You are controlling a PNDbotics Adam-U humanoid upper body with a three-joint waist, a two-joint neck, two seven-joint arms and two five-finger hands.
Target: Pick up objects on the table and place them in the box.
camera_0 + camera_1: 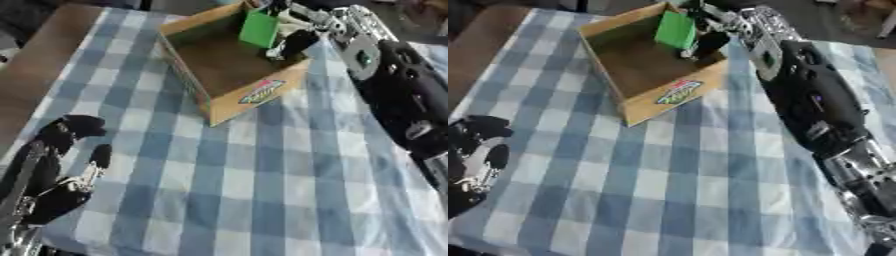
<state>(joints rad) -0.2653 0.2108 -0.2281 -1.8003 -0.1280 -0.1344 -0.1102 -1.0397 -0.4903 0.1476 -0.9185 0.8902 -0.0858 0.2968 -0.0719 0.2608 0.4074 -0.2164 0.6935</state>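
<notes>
While carrying: right robot hand [302, 30] reaching from the upper right over the open cardboard box [229, 102], fingers curled round a green block [259, 28].
Green block: upright, pinched in that robot hand, hanging above the box's far inner corner; cannot tell whether touching the box wall.
Progress: judged near the end of one placement, release not yet made.
Box interior: bare brown bottom below the right robot hand, nothing else seen inside.
Left to do: no other loose objects visible near either robot hand.
Left robot hand [61, 165]: idle at the lower left, well apart from the box, fingers relaxed and holding nothing.
Desk [262, 190]: covered by a blue and white checked cloth, brown edge showing beyond the left robot hand.
Room: dark and indistinct past the box.
</notes>
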